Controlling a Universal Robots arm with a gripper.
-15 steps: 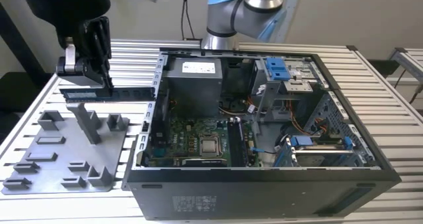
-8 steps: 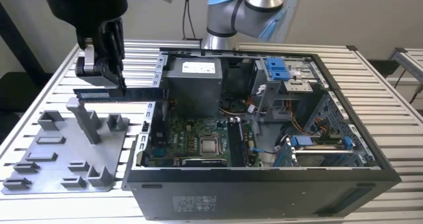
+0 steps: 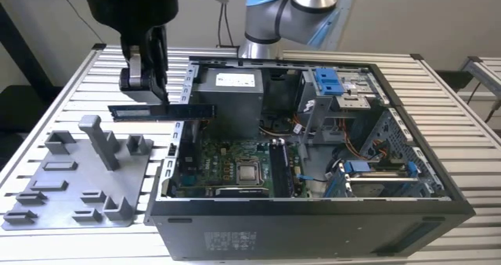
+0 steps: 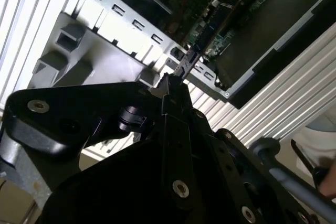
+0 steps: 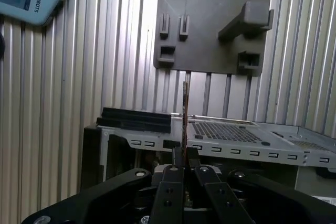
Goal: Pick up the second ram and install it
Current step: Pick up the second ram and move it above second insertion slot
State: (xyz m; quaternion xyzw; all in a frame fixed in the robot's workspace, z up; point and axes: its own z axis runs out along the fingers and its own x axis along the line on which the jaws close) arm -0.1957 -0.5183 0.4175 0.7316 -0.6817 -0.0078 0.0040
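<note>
My gripper [image 3: 155,102] is shut on the second ram [image 3: 168,111], a slim dark stick held level in the air. It hangs over the open computer case's wall on the exterior view's left, between the grey fixture plate [image 3: 70,189] and the motherboard [image 3: 227,159]. In both wrist views the ram [image 5: 185,111] [image 4: 193,55] appears edge-on as a thin strip sticking out from between the fingertips of the gripper [image 5: 184,157] [image 4: 168,83]. The long black memory slots [image 3: 280,170] lie beside the square silver processor [image 3: 249,172], lower down and toward the exterior view's right of the stick.
The black case [image 3: 313,230] lies open on a slatted metal table [image 3: 438,101]. A power supply [image 3: 227,95] and blue drive clips [image 3: 330,80] fill its back. Upright posts [image 3: 98,139] rise from the fixture plate just below the held stick.
</note>
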